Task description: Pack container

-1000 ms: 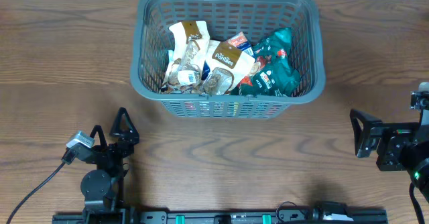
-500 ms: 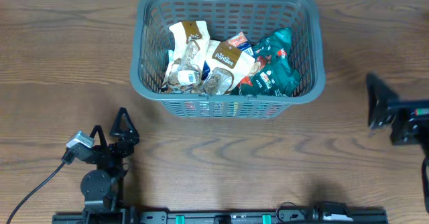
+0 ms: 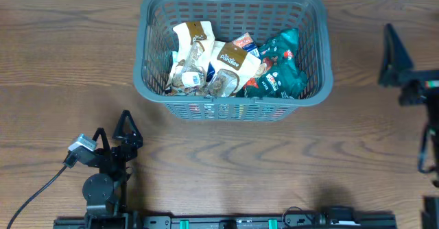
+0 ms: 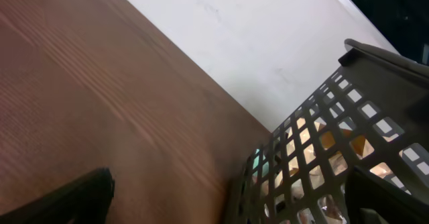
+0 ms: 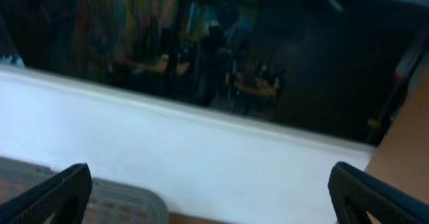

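Observation:
The dark grey slatted container [image 3: 315, 51] stands at the far middle of the wooden table. Inside lie two white-and-brown snack packets [image 3: 191, 61] [image 3: 232, 66], a green packet [image 3: 280, 70] and a small red-and-blue packet [image 3: 247, 44]. My left gripper [image 3: 113, 133] rests near the front left, open and empty, with the container's lattice wall [image 4: 335, 150] ahead of its fingers [image 4: 70, 200]. Out to the right of the container my right gripper [image 3: 395, 54] is raised, open and empty. Its view is tilted up at a white wall, with the container's rim [image 5: 124, 202] low at the left.
A black cable [image 3: 38, 188] runs from the left arm's base to the front left. A black rail [image 3: 226, 222] lines the front edge. Bare wood lies between the container and both grippers.
My right gripper has swung from the front right toward the far side, beside the container, and turned upward. The left arm and the packets have not moved.

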Action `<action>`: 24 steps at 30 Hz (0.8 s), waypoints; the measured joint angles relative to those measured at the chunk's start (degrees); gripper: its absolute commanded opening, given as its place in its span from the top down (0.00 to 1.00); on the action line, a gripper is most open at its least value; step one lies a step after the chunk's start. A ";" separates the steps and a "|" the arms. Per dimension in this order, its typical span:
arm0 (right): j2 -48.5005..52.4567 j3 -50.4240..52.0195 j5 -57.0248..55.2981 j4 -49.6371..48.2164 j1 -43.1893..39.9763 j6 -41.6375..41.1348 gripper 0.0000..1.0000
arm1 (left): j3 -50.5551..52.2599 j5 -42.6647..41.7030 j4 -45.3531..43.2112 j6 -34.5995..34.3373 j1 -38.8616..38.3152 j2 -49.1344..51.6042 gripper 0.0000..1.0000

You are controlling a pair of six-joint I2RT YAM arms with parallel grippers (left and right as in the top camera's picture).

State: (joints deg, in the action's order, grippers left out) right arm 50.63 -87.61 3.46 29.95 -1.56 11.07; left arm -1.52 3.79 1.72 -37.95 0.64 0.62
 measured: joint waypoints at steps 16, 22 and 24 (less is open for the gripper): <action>-14.05 45.07 0.68 -21.20 -0.02 -0.02 0.01 | 0.00 -0.20 0.02 0.00 0.00 0.00 0.01; -21.97 56.54 1.01 -23.47 0.00 -0.02 0.01 | 0.00 -0.22 0.04 -0.02 0.00 0.00 0.01; -25.09 60.00 0.85 -25.79 -0.02 -0.59 0.01 | 0.00 -0.22 0.04 -0.02 0.00 0.00 0.01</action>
State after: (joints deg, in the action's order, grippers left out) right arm 25.54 -27.62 4.32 4.16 -1.58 10.48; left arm -1.52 3.57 1.76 -37.98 0.64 0.62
